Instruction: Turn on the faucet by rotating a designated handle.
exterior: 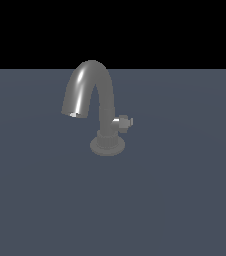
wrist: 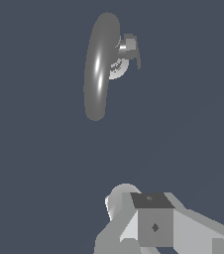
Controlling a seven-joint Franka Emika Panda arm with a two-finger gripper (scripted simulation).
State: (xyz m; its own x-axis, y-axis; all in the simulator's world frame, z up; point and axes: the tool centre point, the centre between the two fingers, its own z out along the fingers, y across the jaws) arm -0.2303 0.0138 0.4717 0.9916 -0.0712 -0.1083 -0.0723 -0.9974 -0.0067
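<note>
The faucet is shiny grey metal with a tall arched spout, an upright column and a round ringed base. It stands on the flat blue-grey surface. The handle is a small stubby knob on a short stem, sticking out of the column toward the exterior view's right. In the wrist view the faucet is seen from above, with the handle beside the spout. My gripper shows only as grey blocks at the frame's edge, well apart from the faucet. Its jaws are not clearly visible. The gripper is out of the exterior view.
The blue-grey surface stretches around the faucet on all sides, with black background beyond its far edge. No other objects are in view.
</note>
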